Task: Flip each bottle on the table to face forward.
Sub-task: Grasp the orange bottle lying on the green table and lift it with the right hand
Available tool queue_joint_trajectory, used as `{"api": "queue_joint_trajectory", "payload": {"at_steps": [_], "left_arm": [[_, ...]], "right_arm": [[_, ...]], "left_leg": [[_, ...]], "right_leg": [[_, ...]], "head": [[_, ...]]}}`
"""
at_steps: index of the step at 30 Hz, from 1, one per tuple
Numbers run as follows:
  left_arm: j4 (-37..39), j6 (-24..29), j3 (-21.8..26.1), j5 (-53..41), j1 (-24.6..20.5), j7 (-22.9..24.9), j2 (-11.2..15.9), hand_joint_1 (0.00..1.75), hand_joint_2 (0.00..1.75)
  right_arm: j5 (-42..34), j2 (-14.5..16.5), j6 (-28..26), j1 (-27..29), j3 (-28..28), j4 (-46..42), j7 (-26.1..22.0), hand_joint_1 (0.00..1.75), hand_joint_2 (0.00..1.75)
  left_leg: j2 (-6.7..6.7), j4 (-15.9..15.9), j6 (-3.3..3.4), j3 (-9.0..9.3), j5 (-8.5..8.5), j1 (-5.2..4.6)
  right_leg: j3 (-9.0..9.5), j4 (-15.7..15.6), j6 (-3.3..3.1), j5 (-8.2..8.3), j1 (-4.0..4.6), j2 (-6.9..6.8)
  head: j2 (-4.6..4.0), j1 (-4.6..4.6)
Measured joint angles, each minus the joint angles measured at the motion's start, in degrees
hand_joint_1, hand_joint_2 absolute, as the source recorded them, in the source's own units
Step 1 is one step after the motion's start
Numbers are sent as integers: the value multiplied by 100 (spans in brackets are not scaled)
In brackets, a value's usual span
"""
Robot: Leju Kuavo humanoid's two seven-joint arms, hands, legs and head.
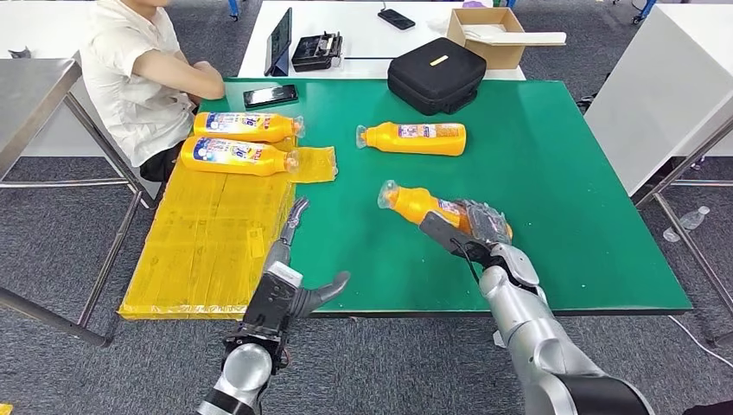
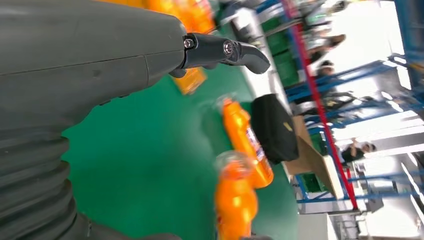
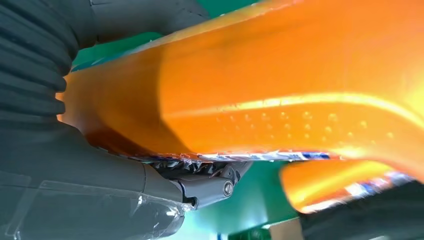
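My right hand (image 1: 484, 232) grips a bottle (image 1: 415, 204) near the green table's (image 1: 562, 173) front edge; my left hand (image 1: 290, 281) hovers spread and empty, three bottles (image 1: 413, 137) lying beyond.

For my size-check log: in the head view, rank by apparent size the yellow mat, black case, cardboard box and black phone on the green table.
1. yellow mat
2. black case
3. cardboard box, partly cut off and farther away, so unsure
4. black phone

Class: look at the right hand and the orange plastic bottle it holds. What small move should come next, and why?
Probably roll the wrist. The right hand grips the orange plastic bottle, held just above the green table, and little label faces up, so turning it would likely bring the label up.
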Motion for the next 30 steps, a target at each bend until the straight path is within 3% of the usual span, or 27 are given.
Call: {"api": "queue_joint_trajectory", "payload": {"at_steps": [8,14,20,30], "left_arm": [[133,-361,124,1275,11,295,0,0,175],[447,-802,230,2355,-21,462,-2,0,175],[673,-890,294,2495,-70,339,-4,0,175],[886,-895,360,2416,-248,271,-19,0,175]], "right_arm": [[-1184,307,395,589,410,-1499,-103,175,175],[-1712,432,486,664,1024,-2121,-244,175,175],[-1939,549,558,662,1604,-2303,-266,175,175],[-2073,663,551,659,2053,-2323,-274,175,175]], "left_leg": [[-7,0,-1,-37,7,1],[-9,0,0,-60,6,0],[-11,0,0,-72,6,0],[-12,0,0,-76,6,0]], "right_leg": [[-29,5,0,0,0,-2],[-53,5,2,1,-2,-3],[-66,5,2,1,-1,-3],[-67,5,2,1,-2,-4]], "head": [[0,0],[0,1],[0,1],[0,2]]}}
